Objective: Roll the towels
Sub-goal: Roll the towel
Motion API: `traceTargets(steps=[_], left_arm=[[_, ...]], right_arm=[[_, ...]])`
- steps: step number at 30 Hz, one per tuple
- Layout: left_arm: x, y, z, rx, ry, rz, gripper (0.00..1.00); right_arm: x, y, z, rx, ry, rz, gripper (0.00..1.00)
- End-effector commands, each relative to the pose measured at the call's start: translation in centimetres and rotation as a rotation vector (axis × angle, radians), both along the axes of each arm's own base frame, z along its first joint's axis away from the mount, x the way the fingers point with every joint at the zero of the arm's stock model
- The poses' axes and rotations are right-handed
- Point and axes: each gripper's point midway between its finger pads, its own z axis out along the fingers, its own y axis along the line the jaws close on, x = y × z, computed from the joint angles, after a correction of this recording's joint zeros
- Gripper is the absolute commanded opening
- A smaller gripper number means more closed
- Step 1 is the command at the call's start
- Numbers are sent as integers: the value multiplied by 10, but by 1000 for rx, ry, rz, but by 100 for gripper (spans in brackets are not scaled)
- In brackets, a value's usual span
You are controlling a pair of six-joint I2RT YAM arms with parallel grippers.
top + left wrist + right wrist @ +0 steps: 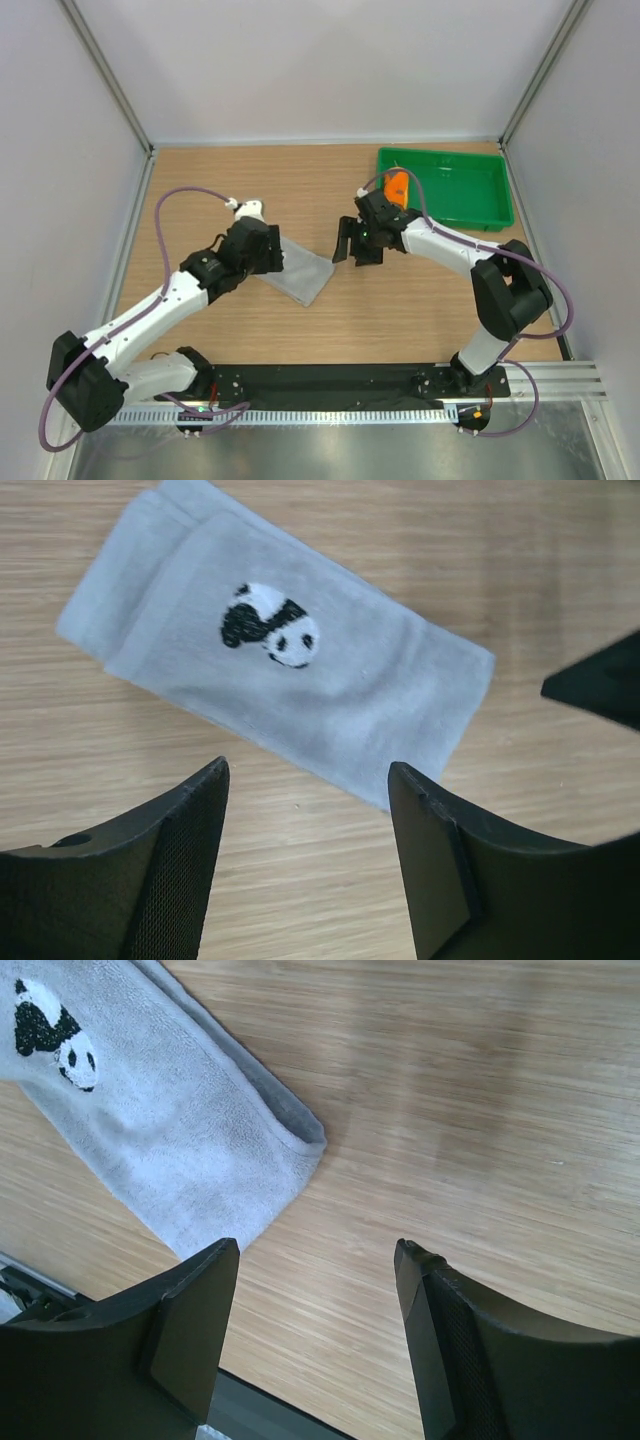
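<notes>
Obs.: the light grey towel [305, 275] lies flat on the wooden table [420, 300], folded into a long strip, between my two pincers. A black-and-white panda patch [270, 625] faces up. The orange towel [398, 184] sits at the left end of the green tray [445, 152], partly hidden behind my right arm. I cannot tell whether it is rolled.

Pincers: the left pincer [308, 770] has its fingers well apart and holds nothing. Its wrist view shows bare wood between them, with the grey strip just beyond. From above it hangs over the strip's left end. The right pincer [315, 1248] is also spread and empty, over bare wood just beside the strip's other end.

Handling (judgement): the terry cloth is light, limp and a little fuzzy. It should not slip in the pads, but it will sag and unfold if lifted by one layer. The wood looks smooth, so the strip may slide rather than curl when pushed. Nothing here is fragile.

Where to grip (judgement): take a short end, where the stacked layers show as a rounded fold in the right wrist view. Pinch every layer together near the corners, one pincer per corner if reach allows. Avoid the middle, where only the top layer would bunch up.
</notes>
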Motion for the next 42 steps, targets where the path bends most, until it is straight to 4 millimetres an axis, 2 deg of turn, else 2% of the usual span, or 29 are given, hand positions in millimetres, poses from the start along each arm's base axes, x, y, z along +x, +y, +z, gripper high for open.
traceTargets(steps=[1,3,4,8,9,11,13,18,24,28,32,36,40,42], left_arm=[[-16,-33,-13,34,-19,-153,66],[-19,-49,-14,56,-44,-202,66],[-26,-64,-19,72,-37,-253,66],[-32,-93,-33,112,-24,-328,66],[-31,-97,-35,121,-28,-331,65],[-32,-105,-41,139,-19,-347,64],[-32,-113,-51,170,0,-358,57],[-39,-128,-73,232,29,-392,57],[-39,-126,-91,276,59,-372,54],[-42,-117,-102,296,75,-356,51],[-49,-108,-122,321,107,-364,49],[-56,-107,-134,312,130,-375,42],[-62,-101,-143,324,142,-371,33],[-64,-98,-147,329,145,-369,29]], right_arm=[[9,-6,6,-10,-11,-26,71],[8,-19,6,-34,-16,-53,71],[8,-24,7,-42,-18,-61,71],[-2,-55,3,-93,-19,-112,72],[-4,-60,8,-92,-34,-116,72],[-12,-74,0,-115,-14,-134,73],[-16,-83,0,-122,-17,-142,73],[-24,-99,-7,-134,-5,-158,73],[-22,-100,-6,-130,-1,-157,73],[-21,-101,-7,-131,3,-158,73],[-21,-101,-7,-125,6,-157,72],[-21,-99,-6,-121,4,-152,73],[-19,-88,-1,-60,6,-144,72],[-18,-69,5,44,11,-112,72]])
